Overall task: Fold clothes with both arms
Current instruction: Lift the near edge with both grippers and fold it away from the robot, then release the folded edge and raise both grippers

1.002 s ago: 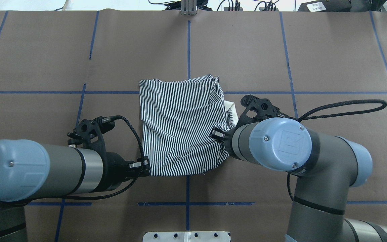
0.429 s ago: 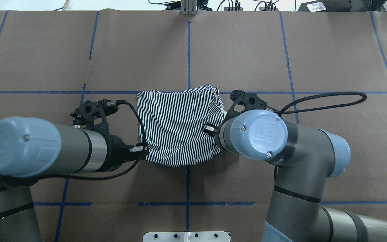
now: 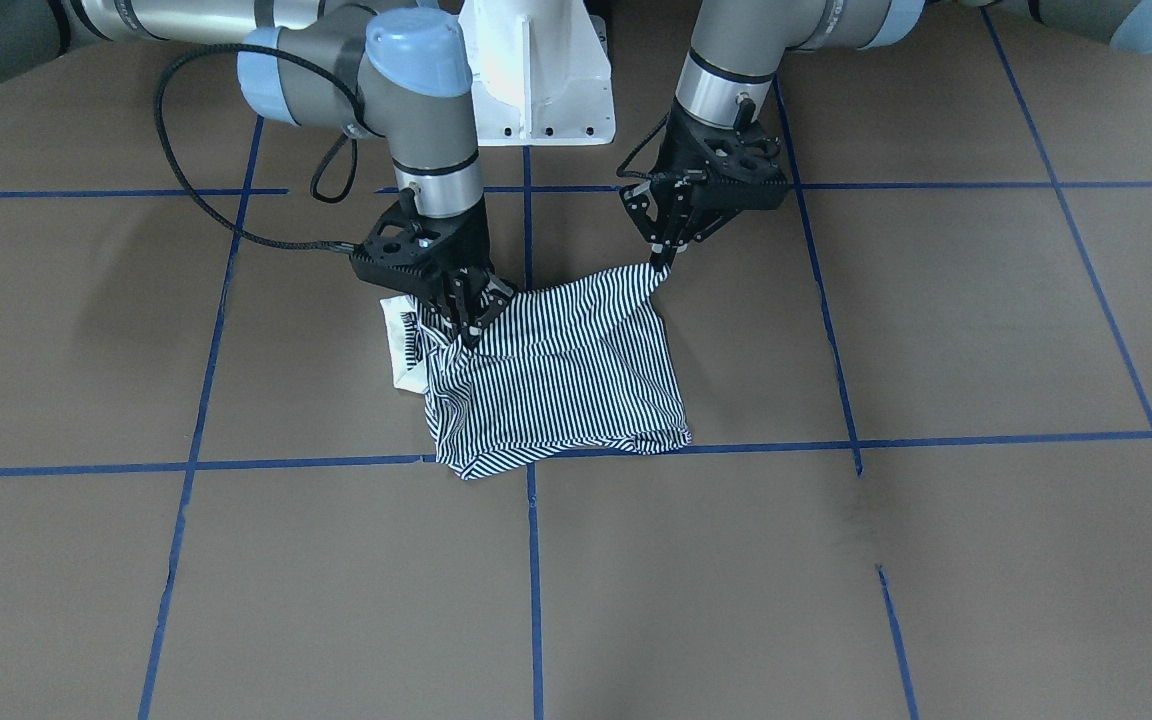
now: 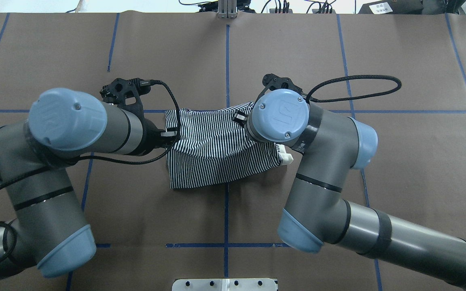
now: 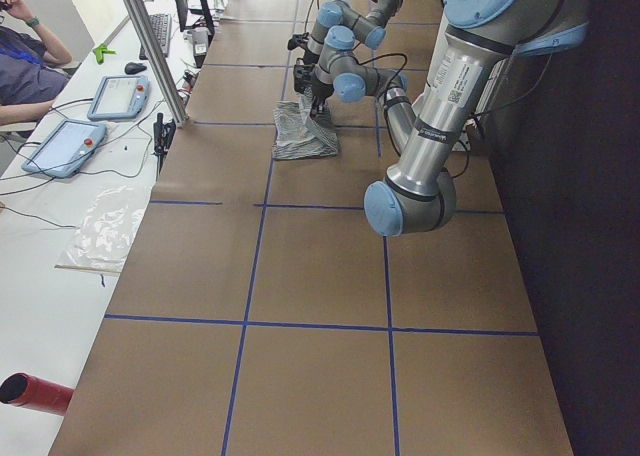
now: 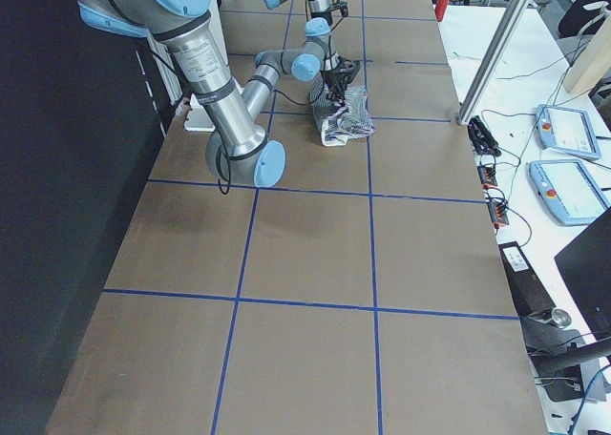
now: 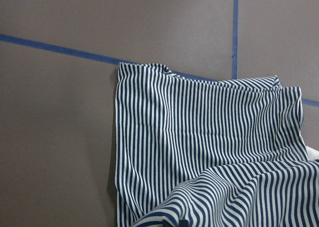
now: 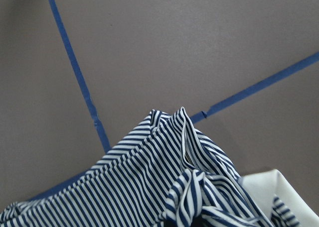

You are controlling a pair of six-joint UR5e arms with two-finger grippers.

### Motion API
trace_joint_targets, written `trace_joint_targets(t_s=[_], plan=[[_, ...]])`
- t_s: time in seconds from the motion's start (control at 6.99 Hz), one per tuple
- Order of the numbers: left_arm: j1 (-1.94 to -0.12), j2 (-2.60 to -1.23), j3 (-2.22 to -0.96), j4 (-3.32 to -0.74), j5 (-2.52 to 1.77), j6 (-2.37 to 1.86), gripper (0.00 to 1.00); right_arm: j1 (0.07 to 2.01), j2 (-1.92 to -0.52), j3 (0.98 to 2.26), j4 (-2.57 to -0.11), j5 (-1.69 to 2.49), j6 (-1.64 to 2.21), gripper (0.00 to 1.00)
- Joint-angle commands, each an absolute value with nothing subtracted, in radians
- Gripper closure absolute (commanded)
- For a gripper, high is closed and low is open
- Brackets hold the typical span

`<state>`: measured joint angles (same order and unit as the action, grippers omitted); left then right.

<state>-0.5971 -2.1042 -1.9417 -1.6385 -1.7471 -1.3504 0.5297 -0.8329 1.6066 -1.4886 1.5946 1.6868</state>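
Striped polo shirt (image 3: 556, 385), navy and white, lies partly folded on the brown tabletop (image 3: 936, 560), just left of centre in the front-facing view. Its cream collar (image 3: 398, 350) pokes out at the bundle's left side.

Both tools grip one raised edge of the shirt. The left tool (image 3: 658, 258), at upper right of the bundle in this view, is pinched narrow on a corner that rises to a point. The right tool (image 3: 466, 312), at upper left, is clamped on a bunched wad of cloth close to the collar. The fabric hangs and sags between them.

The held edge runs across the frame from left to right, tilted a little because the right tool sits lower in the picture. The rest of the shirt spreads flat toward the bottom of the frame, and its far hem ends on the blue tape line (image 3: 836, 442) that crosses the picture.

The flat layer therefore lies ahead of both tools, on the side away from the robot's base at top centre. The overhead view agrees: there the right tool (image 4: 239, 117) sits higher in the frame than the left tool (image 4: 170, 135).

To finish this fold, it seems both arms would carry the edge onward toward that hem, and the left arm has slightly further to go.
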Motion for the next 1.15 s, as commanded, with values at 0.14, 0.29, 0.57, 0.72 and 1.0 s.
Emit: trace_joint_targets(t_s=[0.14, 0.29, 0.57, 0.72, 1.0], plan=[[-0.647, -2.166, -1.664, -1.847, -1.744, -1.307, 1.0, 0.563, -0.758, 1.364, -1.342, 1.595, 1.666, 1.0], [-0.647, -2.166, -1.607, -1.899, -1.743, -1.298, 1.0, 0.564, -0.758, 1.347, -1.341, 1.595, 1.658, 1.0], [-0.647, -2.168, -1.568, -1.904, -1.74, -1.275, 1.0, 0.565, -0.759, 1.341, -1.341, 1.597, 1.657, 1.0], [-0.647, -2.166, -1.565, -1.904, -1.741, -1.26, 1.0, 0.565, -0.759, 1.339, -1.341, 1.597, 1.648, 0.96], [-0.669, -2.161, -1.572, -1.923, -1.749, -1.075, 0.0, 0.58, -0.756, 1.348, -1.341, 1.598, 1.553, 0.0]])
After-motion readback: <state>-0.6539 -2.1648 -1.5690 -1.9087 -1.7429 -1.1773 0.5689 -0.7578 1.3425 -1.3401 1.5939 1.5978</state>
